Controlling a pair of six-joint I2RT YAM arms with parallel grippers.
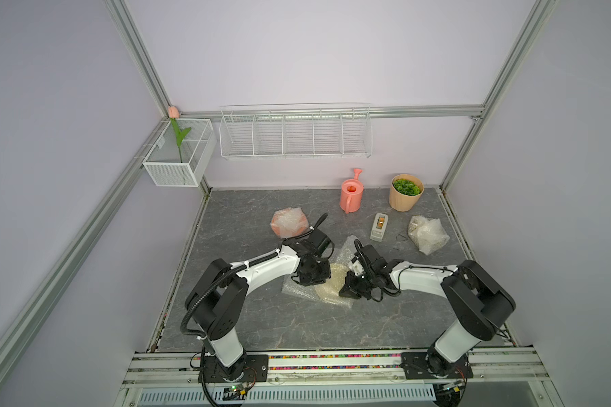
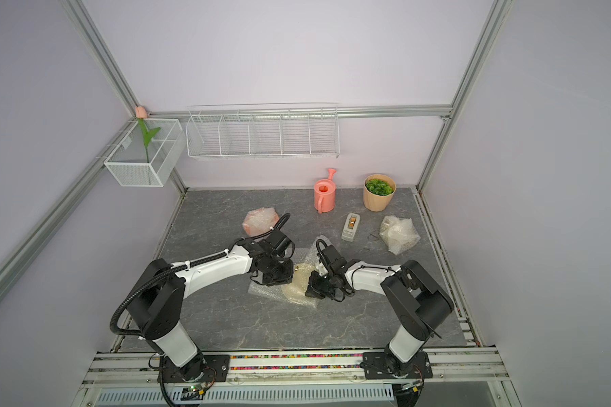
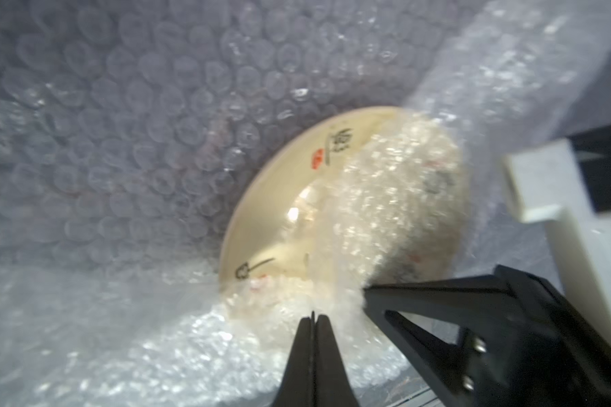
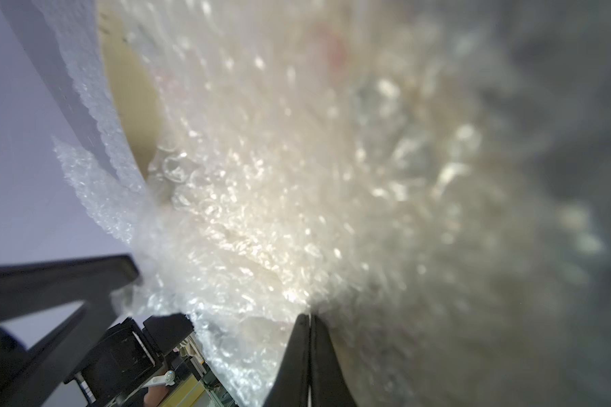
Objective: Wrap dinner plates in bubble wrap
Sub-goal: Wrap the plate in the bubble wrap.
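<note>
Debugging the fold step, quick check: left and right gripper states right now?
Left gripper: shut, tips at the bubble wrap; grip cannot be told.
Right gripper: shut, tips at the same wrap; grip unclear.

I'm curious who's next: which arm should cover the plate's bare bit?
Probably left: the left gripper, shut, is moving above the wrap near the plate's bare side; right gripper is on the covered part.

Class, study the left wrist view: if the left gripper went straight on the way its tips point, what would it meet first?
Most likely the bubble wrap folded over the cream plate, right before the shut tips of the left gripper; the plate lies just under it. Depth is unclear.
</note>
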